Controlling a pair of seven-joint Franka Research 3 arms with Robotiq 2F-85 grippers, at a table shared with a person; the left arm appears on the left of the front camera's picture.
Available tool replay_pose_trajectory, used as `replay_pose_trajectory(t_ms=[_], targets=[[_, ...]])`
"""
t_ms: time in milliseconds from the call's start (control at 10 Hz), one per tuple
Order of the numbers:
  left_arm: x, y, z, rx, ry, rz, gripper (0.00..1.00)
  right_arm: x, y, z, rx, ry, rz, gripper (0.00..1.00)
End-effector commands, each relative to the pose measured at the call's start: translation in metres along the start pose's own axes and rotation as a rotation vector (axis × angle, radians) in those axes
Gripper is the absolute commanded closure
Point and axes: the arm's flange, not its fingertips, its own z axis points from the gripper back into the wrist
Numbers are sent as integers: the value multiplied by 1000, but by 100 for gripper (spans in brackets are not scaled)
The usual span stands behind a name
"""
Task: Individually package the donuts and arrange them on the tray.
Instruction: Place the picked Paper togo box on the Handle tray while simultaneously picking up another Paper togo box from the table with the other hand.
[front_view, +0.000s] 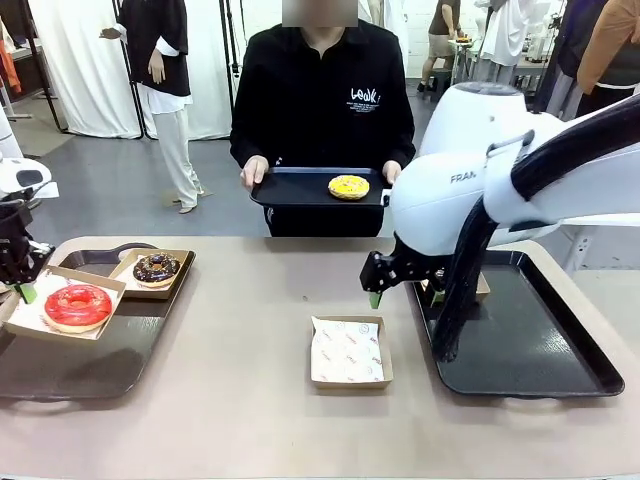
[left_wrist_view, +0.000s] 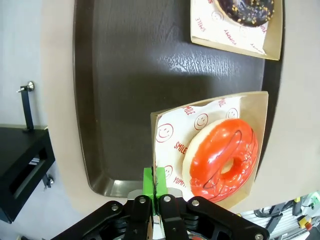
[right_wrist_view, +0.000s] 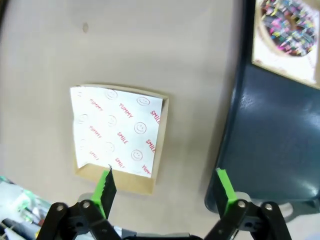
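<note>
We read the front view as a dial, with 12 o'clock toward the person.

1. Nearest, at 5 o'clock on the worktop (front_view: 240, 410), the empty carton (front_view: 348, 352) lies flat with its printed liner. The right hand (front_view: 400, 285) hangs above its 1 o'clock corner, jaws spread wide and grasping nothing.
2. At 8 o'clock, held above the left tray (front_view: 60, 375), the red donut (front_view: 77, 303) sits in the red-donut carton (front_view: 30, 320). The left hand (front_view: 26, 290) is clenched. In the left wrist view its pads (left_wrist_view: 150, 182) appear to pinch that carton's wall. One carton corner reaches past the tray rim.
3. Just beyond, at 9 o'clock, the chocolate donut (front_view: 157, 268) rests in its own carton on the left tray.
4. At 3 o'clock lies the right tray (front_view: 600, 385). The right wrist view shows the dark sprinkled donut (right_wrist_view: 287, 22) boxed on it.
5. At 12 o'clock the person holds a small tray (front_view: 290, 192) carrying the yellow donut (front_view: 348, 186), not yet packaged.

Hazards, in our judgement:
- A pinch on one thin wall may bend or tear it. The carton would then tilt and the red donut could slide out.
- The overhanging corner may catch the tray rim when lowered.
- The empty carton is light, so a descending finger may crush its wall or shove it aside.
</note>
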Motion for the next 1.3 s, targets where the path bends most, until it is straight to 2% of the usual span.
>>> replay_pose_trajectory(t_ms=[0, 400, 500, 600, 1000, 1200], targets=[[2, 6, -15, 35, -33, -22, 99, 9, 11, -16, -13, 45, -34, 0], [0, 3, -23, 3, -53, -4, 99, -1, 20, -51, 20, 19, -84, 0], [4, 0, -22, 10, -28, -7, 99, -2, 19, -50, 15, -8, -98, 0], [4, 0, -22, 10, -28, -7, 99, 2, 13, -43, 16, 46, -49, 0], [3, 0, -22, 10, -28, -7, 99, 2, 13, -43, 16, 46, -49, 0], [6, -4, -30, 42, -77, -24, 99, -3, 16, -52, -14, 31, -96, 0]])
